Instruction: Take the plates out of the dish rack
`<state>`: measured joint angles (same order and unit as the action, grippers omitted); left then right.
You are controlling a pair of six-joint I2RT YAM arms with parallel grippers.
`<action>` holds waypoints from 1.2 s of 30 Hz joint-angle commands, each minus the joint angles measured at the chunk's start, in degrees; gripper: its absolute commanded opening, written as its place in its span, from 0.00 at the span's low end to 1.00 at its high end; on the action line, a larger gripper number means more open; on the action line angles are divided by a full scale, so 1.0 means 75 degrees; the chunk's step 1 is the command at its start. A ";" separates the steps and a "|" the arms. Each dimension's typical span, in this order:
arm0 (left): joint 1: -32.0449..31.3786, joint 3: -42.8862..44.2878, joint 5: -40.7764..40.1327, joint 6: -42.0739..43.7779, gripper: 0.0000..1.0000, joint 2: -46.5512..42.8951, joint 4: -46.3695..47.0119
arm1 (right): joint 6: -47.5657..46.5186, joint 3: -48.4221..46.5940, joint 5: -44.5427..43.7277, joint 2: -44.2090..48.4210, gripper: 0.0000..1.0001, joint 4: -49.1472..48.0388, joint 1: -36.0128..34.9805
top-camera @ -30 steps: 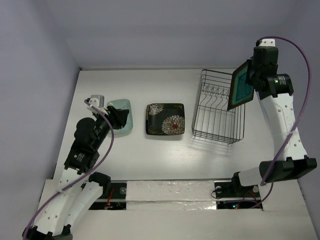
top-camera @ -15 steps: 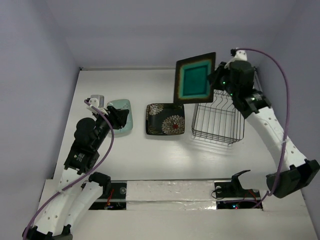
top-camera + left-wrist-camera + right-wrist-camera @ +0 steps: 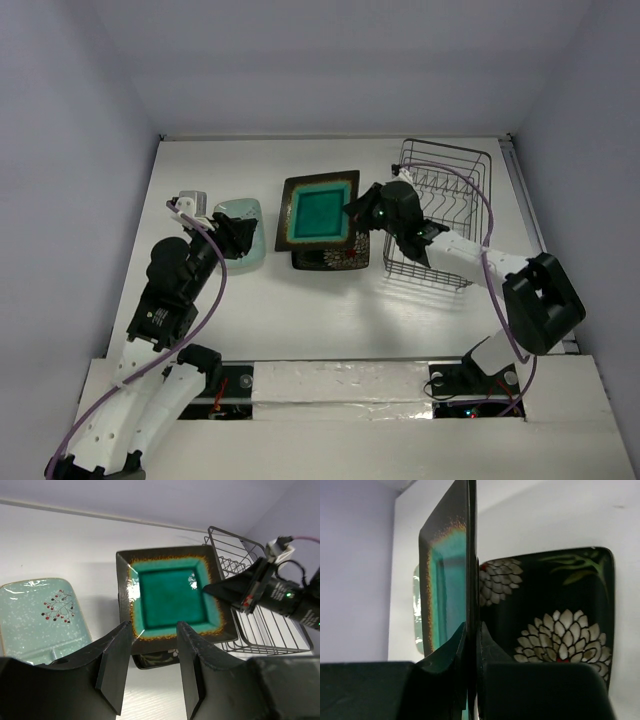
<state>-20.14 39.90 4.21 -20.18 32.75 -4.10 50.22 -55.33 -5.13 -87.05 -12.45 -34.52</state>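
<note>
1. Teal plate [image 3: 318, 210] — the right gripper [image 3: 352, 211] has its fingers clamped on the middle of the plate's right rim. The plate reaches out ahead of the fingertips, clearly tilted.
2. Right beneath the gripper's load lies a floral plate [image 3: 340, 259]. From above only its near strip shows, and I cannot tell whether the two touch.
3. Handling, as I judge it: stiff glazed ceramic, so slick and breakable. Held by one edge, its weight levers against the fingers. The rim is the only real hold — set it down flat before letting go.
4. The mint plate [image 3: 42, 615] lies past the teal plate's far edge, just ahead of the left gripper [image 3: 152, 640]. That gripper's fingers stand apart and hold nothing.
5. The rack [image 3: 450, 153] sits behind the right gripper, on its wrist side.
</note>
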 commanded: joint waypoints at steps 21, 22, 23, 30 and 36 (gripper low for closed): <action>0.0107 0.0200 -0.0010 0.0066 0.38 -0.0066 0.0371 | 0.0220 0.0934 0.0625 0.0286 0.00 -0.1846 0.0559; 0.0107 0.0200 0.0001 0.0066 0.38 -0.0066 0.0382 | 0.0149 0.0874 0.0926 0.0239 0.00 -0.1519 0.0560; 0.0107 0.0200 -0.0010 0.0055 0.38 -0.0066 0.0382 | 0.0055 0.0816 0.1022 0.0123 0.02 -0.1400 0.0641; 0.0107 0.0188 -0.0010 0.0055 0.38 -0.0090 0.0371 | -0.1080 -0.0016 0.1421 -0.0509 0.47 0.0123 0.0818; 0.0178 0.0200 0.0025 0.0055 0.38 -0.0113 0.0394 | -0.1737 -0.0497 0.1726 -0.0956 0.73 0.0921 0.0818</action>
<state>-19.42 39.90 4.27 -20.18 32.53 -4.10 42.00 -55.51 5.30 -94.21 -6.37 -28.51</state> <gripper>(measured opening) 0.375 0.698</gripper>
